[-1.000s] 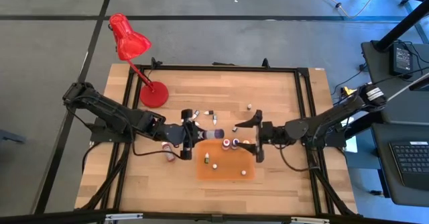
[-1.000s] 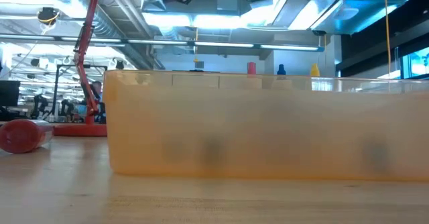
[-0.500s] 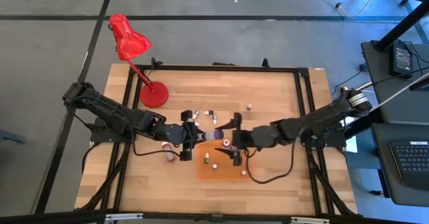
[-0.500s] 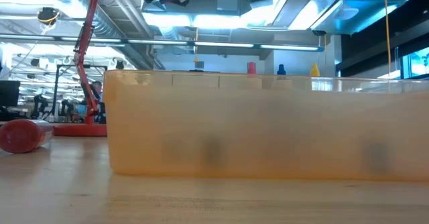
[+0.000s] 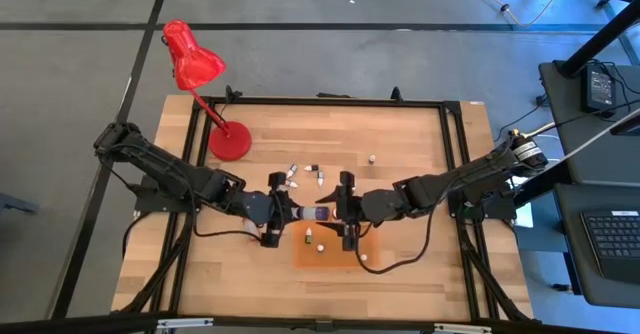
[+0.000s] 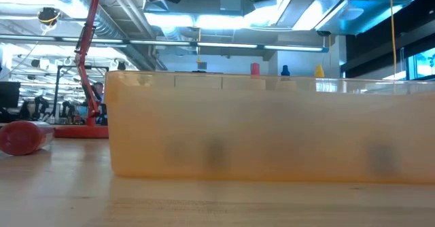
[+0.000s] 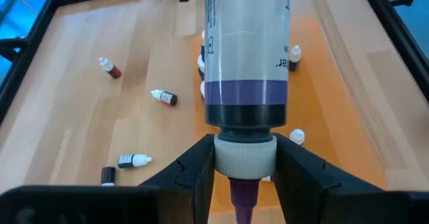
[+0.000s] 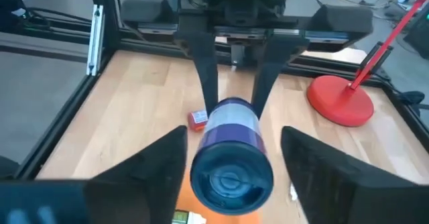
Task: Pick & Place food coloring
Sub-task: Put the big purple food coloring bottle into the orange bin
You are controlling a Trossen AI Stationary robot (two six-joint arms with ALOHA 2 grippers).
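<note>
Left gripper [image 7: 244, 158]: pinched on the white cap of a purple-banded food coloring bottle [image 7: 246, 49], held lying level above the table at the centre of the high frame, over the upper left edge of the orange tray [image 5: 372, 242].

Right gripper [image 8: 231, 184]: fingers spread either side of the same bottle's base, slim gaps showing (no contact that I can confirm).

Loose dropper bottles [image 7: 164, 97]: scattered on the wood at centre left of the left wrist frame.

Risks, as judged: two grippers on one bottle. If the left lets go before the right is firmly on, the bottle drops and rolls; if both clamp and pull, the cap may twist or slip.

Views: the right wrist frame shows the base gaps. The low frame shows just the tray's wall, a red bottle and the red lamp.
</note>
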